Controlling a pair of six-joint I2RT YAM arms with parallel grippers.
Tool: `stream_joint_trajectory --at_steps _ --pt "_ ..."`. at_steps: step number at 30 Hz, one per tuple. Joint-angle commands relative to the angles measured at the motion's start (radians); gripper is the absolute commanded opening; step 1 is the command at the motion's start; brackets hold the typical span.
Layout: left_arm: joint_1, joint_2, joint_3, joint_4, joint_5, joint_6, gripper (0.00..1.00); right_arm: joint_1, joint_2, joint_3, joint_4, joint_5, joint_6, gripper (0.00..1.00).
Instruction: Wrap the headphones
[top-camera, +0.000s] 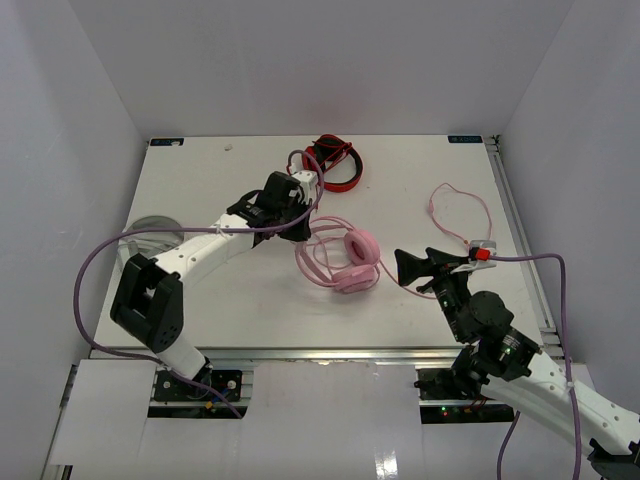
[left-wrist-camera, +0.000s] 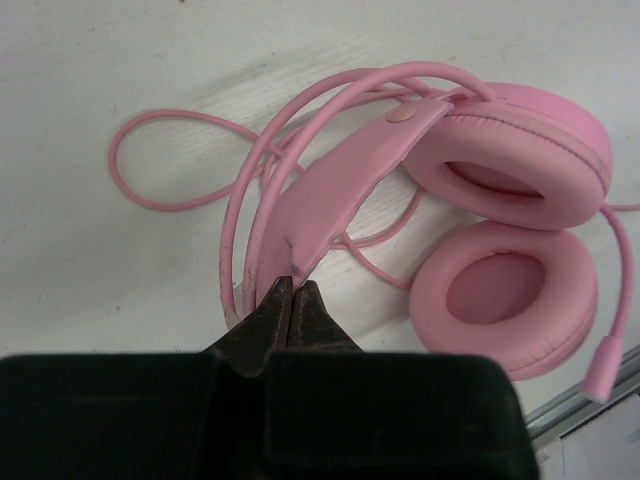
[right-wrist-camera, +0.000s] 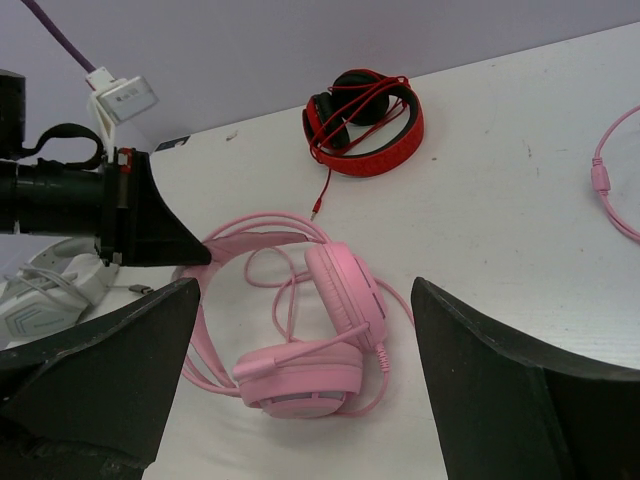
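Observation:
The pale pink headphones (top-camera: 350, 262) lie mid-table with both padded ear cups (left-wrist-camera: 520, 190) side by side and the thin pink cable (top-camera: 455, 200) partly looped round them, the rest trailing to the right. My left gripper (top-camera: 306, 236) is at their left side, jaws closed, with the pointed edge of the pink headband (left-wrist-camera: 340, 180) pinched between the tips (left-wrist-camera: 295, 284). My right gripper (top-camera: 415, 268) is wide open just right of the headphones (right-wrist-camera: 335, 300), holding nothing and apart from them. Its fingers (right-wrist-camera: 100, 370) frame the cups.
Red-and-black headphones (top-camera: 335, 163) with a coiled red cable lie at the back centre and show in the right wrist view (right-wrist-camera: 365, 120). Light grey-white headphones (top-camera: 150, 230) sit at the left edge under my left arm. A metal rail (top-camera: 520, 230) runs along the table's right side.

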Motion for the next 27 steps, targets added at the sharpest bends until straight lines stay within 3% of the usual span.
stream_joint_trajectory --at_steps 1,5,9,14,17,21,27 --pt "-0.009 0.012 0.014 0.02 -0.048 -0.02 0.0 0.004 -0.018 0.002 0.052 0.009 0.003 0.93" --pt "-0.009 0.078 0.038 -0.031 -0.152 -0.028 0.05 0.004 -0.018 0.003 0.051 0.007 0.002 0.93" --pt "-0.009 0.14 0.053 -0.085 -0.252 -0.041 0.3 0.004 -0.021 0.005 0.046 0.006 0.002 0.93" --pt "-0.009 0.188 0.052 -0.126 -0.321 -0.06 0.45 0.005 -0.032 0.003 0.044 0.006 0.002 0.93" --pt "-0.009 0.188 0.055 -0.148 -0.348 -0.078 0.59 0.004 -0.03 0.003 0.044 0.005 0.002 0.93" --pt "-0.009 0.178 0.058 -0.185 -0.415 -0.115 0.7 0.004 -0.028 0.006 0.044 0.003 0.002 0.93" --pt "-0.009 0.168 0.013 -0.15 -0.317 -0.12 0.71 0.005 -0.035 0.003 0.044 0.003 0.005 0.93"
